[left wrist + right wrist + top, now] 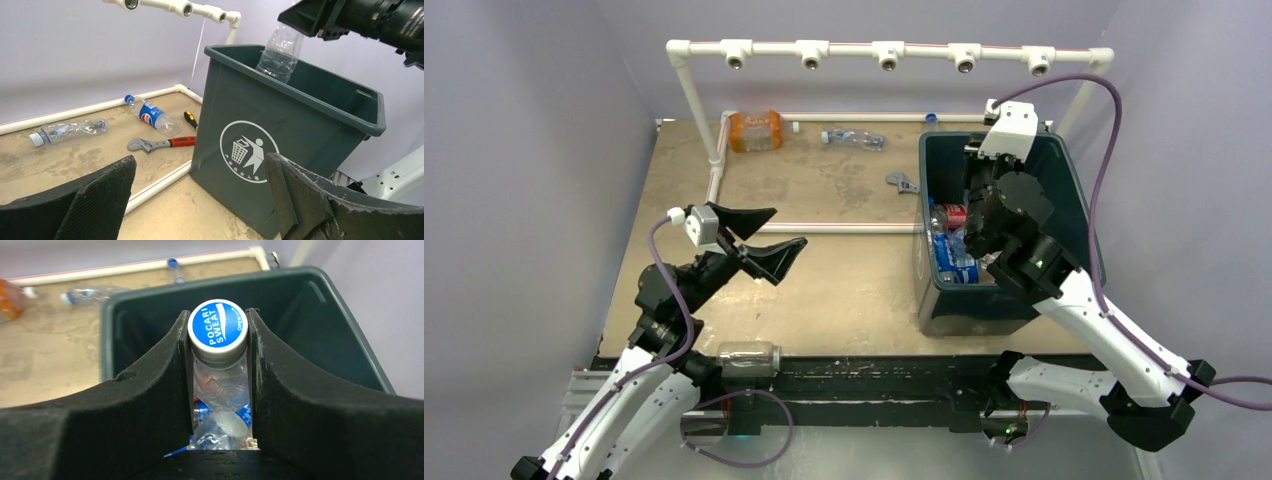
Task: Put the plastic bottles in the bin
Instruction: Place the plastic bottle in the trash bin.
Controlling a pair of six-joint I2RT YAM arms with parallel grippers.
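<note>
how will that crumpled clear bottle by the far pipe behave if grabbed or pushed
The crumpled clear plastic bottle looks empty, so probably very light. Its dented walls will likely buckle further when squeezed. Lying on its side, it may skid or roll if pushed, though unevenly.

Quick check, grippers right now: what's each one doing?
Left gripper: open, holding nothing.
Right gripper: closed on a clear bottle with a blue cap, above the bin.
</note>
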